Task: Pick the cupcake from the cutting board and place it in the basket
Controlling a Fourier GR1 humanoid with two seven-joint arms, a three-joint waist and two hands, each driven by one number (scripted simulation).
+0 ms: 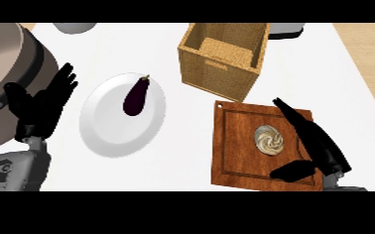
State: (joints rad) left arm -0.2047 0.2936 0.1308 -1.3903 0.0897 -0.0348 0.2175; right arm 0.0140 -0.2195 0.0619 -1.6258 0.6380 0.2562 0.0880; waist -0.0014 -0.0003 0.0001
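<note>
Closing in on cupcake (268,140), mid cutting board (242,129), lower right of frame; right hand (319,148) spread, holding nothing. Best centred before curling. Basket (219,74) above. Left hand (44,104) resting open, left edge.

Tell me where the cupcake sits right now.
In the head view the cupcake sits on the cutting board at lower right, just left of the open right hand and below the basket.

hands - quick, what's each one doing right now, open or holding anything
Left hand: open, fingers up, resting at the left edge, holding nothing.
Right hand: open beside the cupcake on the cutting board, holding nothing.
</note>
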